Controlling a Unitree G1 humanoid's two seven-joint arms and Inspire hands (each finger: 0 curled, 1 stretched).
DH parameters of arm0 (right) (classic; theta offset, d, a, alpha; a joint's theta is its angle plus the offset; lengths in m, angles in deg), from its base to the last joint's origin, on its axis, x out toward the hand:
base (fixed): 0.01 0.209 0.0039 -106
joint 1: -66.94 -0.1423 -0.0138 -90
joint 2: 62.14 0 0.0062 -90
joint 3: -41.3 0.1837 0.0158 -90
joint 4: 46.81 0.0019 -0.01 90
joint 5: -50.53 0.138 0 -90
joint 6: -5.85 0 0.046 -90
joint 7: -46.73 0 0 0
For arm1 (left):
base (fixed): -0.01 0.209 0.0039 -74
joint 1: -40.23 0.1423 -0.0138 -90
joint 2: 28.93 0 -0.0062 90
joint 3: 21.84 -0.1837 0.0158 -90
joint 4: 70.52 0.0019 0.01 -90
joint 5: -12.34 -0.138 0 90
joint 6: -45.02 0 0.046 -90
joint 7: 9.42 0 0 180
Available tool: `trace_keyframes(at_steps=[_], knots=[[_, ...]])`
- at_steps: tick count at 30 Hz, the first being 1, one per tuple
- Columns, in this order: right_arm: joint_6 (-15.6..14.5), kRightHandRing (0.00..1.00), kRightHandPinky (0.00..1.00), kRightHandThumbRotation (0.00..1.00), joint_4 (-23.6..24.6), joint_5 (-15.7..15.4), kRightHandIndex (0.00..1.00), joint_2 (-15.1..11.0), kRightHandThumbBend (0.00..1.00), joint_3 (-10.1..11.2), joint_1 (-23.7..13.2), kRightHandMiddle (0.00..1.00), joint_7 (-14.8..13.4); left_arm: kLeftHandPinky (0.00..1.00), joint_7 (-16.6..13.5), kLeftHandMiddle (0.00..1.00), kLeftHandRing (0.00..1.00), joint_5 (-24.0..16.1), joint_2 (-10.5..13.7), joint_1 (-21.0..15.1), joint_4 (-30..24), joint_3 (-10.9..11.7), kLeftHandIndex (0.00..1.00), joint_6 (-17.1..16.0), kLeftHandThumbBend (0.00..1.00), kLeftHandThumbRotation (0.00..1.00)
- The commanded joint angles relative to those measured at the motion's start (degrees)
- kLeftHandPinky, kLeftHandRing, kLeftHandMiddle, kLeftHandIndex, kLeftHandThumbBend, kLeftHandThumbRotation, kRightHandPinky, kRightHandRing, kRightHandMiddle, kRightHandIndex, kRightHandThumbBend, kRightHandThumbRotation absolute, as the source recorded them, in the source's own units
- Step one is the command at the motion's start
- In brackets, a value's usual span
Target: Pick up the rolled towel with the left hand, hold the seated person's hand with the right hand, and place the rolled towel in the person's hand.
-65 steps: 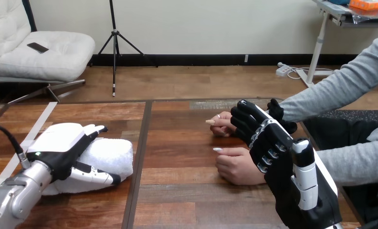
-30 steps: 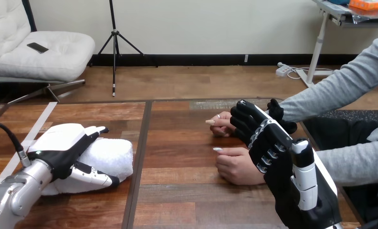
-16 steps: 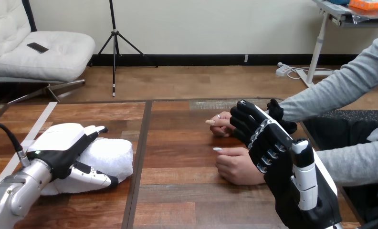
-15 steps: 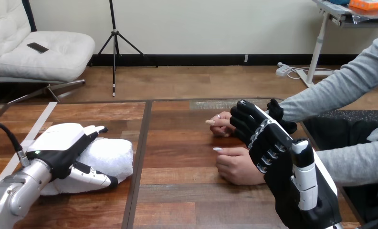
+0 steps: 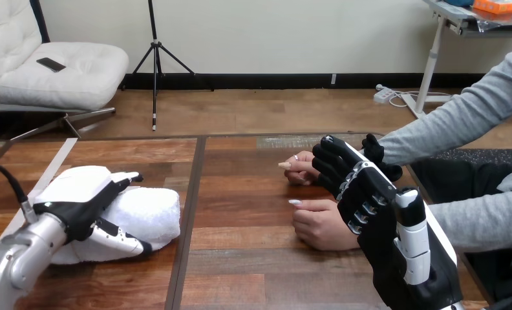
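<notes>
Now, your left hand (image 5: 79,197) lies on the towel (image 5: 153,210), close to the left edge of the surface (image 5: 253,271). Its fingers reach across the top of the roll and its thumb presses the near side, so it is clamped on the towel, which rests on the wood. Your right hand (image 5: 376,200) is raised toward the right edge, its palm turned to you. It stands just beside the person's far hand (image 5: 300,169) and above the person's near hand (image 5: 321,225); both of these lie on the surface. Your right hand grips neither of them.
</notes>
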Motion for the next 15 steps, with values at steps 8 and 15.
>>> trace_keyframes(at_steps=[8, 15], knots=[[0.91, 0.95, 1.0, 0.95, 2.37, -0.1, 0.89, -0.12, 0.82, 0.29, -2.86, 0.92, -0.39, 0.87, 3.4, 0.89, 0.87, 0.17, 1.58, -4.03, -5.84, -0.59, 0.87, 3.34, 1.0, 0.43], [0.61, 0.95, 1.0, 0.95, 2.67, -0.42, 0.89, -0.23, 0.83, 0.32, -2.69, 0.92, -0.73, 0.86, 5.89, 0.89, 0.87, 0.42, 1.65, -3.9, -7.12, -0.66, 0.86, 4.61, 1.0, 0.42]])
